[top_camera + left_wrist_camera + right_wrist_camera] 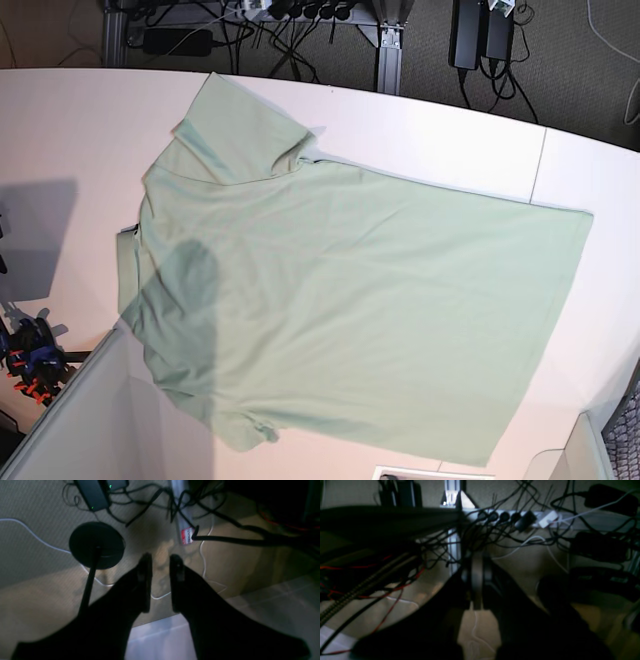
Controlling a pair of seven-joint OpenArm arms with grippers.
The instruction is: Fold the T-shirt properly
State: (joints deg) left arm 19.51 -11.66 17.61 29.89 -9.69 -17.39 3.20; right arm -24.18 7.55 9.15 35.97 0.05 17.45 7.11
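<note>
The red-and-white label at 12 o'clock in the left wrist view is too blurry to read. The T-shirt lies flat mid-surface, neither hand near it. Left hand narrowly parted and empty; right hand looks closed on nothing.

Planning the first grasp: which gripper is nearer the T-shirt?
Cannot tell. Left gripper and right gripper both face floor and cables; neither shows in the base view, where the T-shirt lies spread on the table.
</note>
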